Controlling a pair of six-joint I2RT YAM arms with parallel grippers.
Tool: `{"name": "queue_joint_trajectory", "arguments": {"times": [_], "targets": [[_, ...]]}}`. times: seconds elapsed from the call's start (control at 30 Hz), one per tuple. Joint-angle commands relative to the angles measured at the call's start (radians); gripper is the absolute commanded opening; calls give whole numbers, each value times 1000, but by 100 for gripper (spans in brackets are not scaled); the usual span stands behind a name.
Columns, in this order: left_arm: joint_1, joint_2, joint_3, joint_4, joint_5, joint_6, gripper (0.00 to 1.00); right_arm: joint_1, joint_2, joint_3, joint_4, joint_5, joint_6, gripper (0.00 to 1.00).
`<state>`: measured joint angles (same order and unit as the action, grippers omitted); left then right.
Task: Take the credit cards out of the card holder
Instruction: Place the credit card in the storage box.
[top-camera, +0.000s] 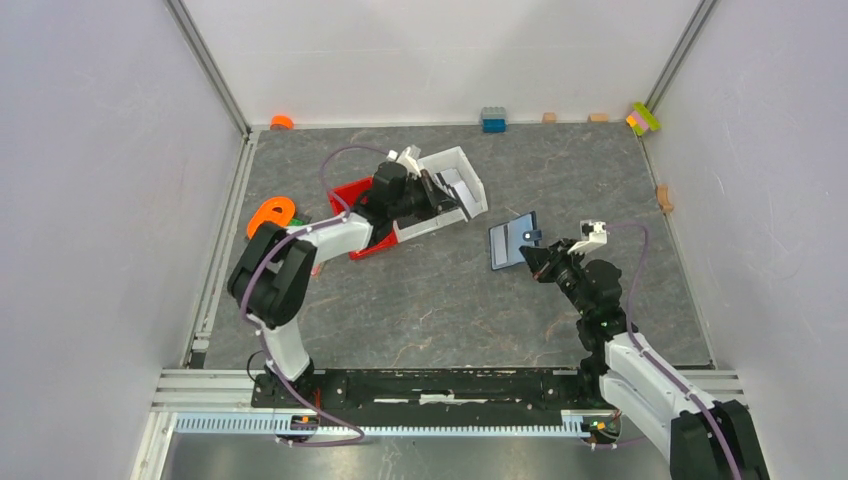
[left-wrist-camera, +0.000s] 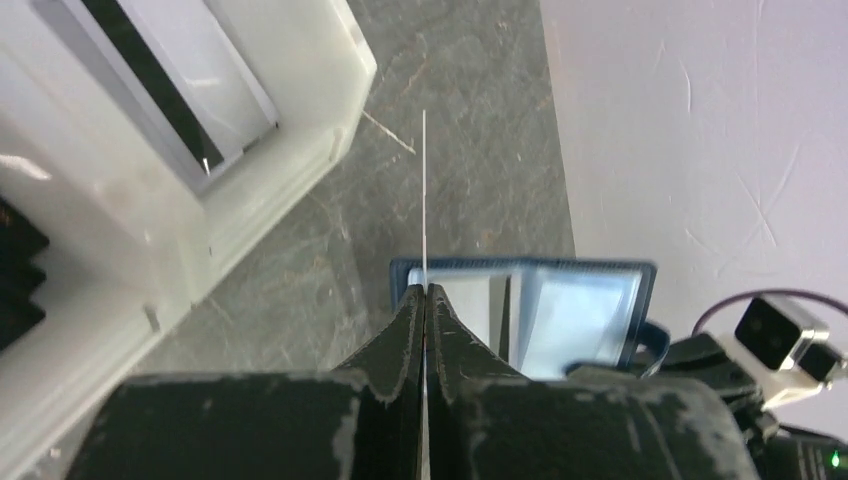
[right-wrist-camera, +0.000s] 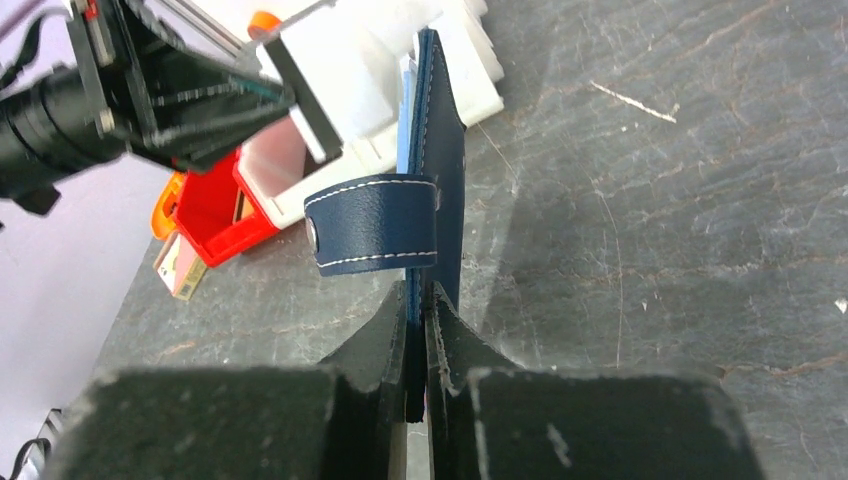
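Left wrist view: the left gripper is clamped tight on one thin pale credit card. It shows edge-on, a bare line, so its face is unreadable. A second silvery card lies in the white plastic tray with a dark strip beside it; whether that is another card is hard to say. One navy-blue folding card holder stands open between the arms. The right gripper pinches its edge, and the strap tab curls across the outside. The left arm partly covers the red plastic bin beside the tray.
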<state>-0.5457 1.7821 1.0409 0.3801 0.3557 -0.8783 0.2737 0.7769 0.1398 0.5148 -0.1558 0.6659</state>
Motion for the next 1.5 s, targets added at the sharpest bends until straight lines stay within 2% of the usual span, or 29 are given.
{"name": "queue_joint_trajectory", "arguments": {"times": [0.0,0.17,0.37,0.53,0.87,1.23,1.47], "targets": [[15,92,188,-123,-24,5,2,-2,36,-15,86,-8,10,0],[28,117,280,-213,-14,43,2,-2,38,-14,101,-29,18,0],[38,22,231,-244,-16,83,2,-2,12,-21,99,-19,18,0],[37,-49,162,-208,-27,86,2,-1,15,-18,96,-23,10,0],[41,-171,56,-208,-144,170,2,-2,-1,-16,90,-23,4,0],[63,-196,11,-218,-204,177,2,-2,2,-12,90,-27,0,0],[91,-193,-17,-170,-169,151,2,-2,8,-13,90,-23,-2,0]]}}
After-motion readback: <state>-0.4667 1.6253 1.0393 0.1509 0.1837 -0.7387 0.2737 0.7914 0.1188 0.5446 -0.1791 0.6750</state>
